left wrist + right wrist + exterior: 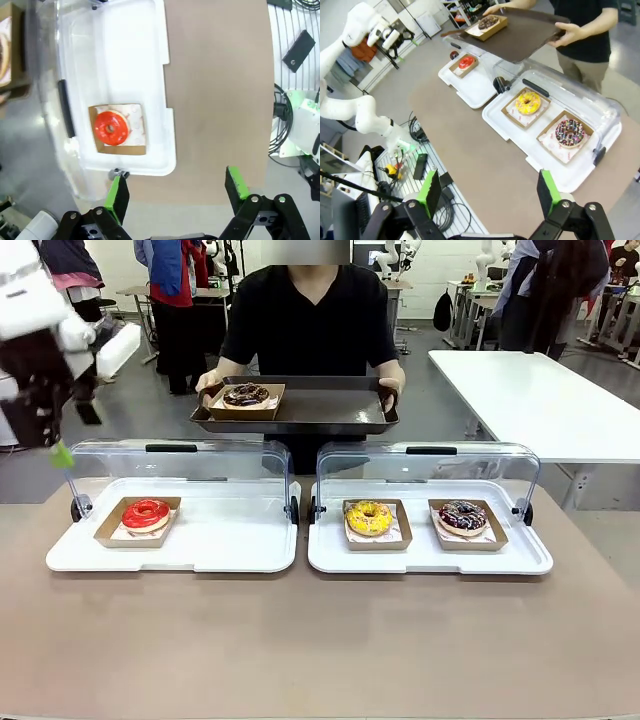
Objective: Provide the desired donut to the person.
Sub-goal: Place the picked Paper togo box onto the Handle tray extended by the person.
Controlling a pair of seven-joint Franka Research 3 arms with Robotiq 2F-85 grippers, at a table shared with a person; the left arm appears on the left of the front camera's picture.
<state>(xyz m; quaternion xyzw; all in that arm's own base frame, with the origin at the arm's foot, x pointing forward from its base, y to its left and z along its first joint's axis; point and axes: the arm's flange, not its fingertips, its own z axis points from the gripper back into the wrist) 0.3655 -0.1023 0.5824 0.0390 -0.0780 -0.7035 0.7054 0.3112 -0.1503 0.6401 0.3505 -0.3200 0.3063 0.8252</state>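
Person in black T-shirt (310,320) stands beyond brown worktop (320,640), holding dark tray (330,410). Red-iced donut (146,513), yellow-iced donut (368,517), sprinkled donut (462,515) sit in white display trays (230,540). Left pincer (173,175) high near red one, right pincer (488,174) aloft: both wide, empty. Pick done, boxed donut on person's tray; next, stay back while person takes it away.

Both arms are held high, left gripper (176,192) and right gripper (488,189) each with 2 fingers (117,197) spread wide.

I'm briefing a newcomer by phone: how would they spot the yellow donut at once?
On the brown table, two white trays with raised clear lids sit side by side. The right-hand tray holds two donuts; the yellow donut is the one nearer the table's middle, its yellow icing unlike the dark sprinkled donut beside it.
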